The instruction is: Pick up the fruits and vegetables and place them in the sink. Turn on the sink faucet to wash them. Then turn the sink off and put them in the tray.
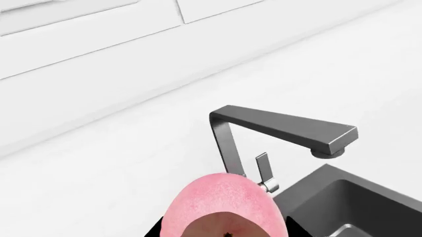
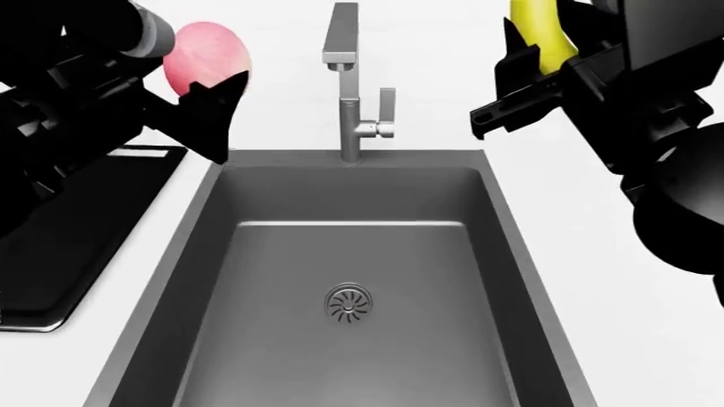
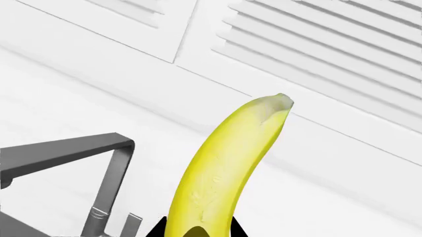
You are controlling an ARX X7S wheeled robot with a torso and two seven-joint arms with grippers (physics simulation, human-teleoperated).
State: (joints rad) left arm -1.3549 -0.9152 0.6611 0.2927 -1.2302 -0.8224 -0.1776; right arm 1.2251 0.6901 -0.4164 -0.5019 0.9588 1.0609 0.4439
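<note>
Both fruits are aloft, none in the sink [image 2: 351, 254] yet. Left claw [image 2: 209, 80] grips the peach [image 2: 203, 52] beside the basin's far-left corner; right claw [image 2: 543, 72] holds the banana [image 2: 541, 34] upright past the far-right corner. Each must move inward over the basin.

Faucet [image 2: 345, 80] behind sink [image 2: 498, 220]; tray [image 2: 68, 229] left of sink; peach [image 2: 206, 52] above, seemingly behind tray; banana [image 2: 541, 34] right.
</note>
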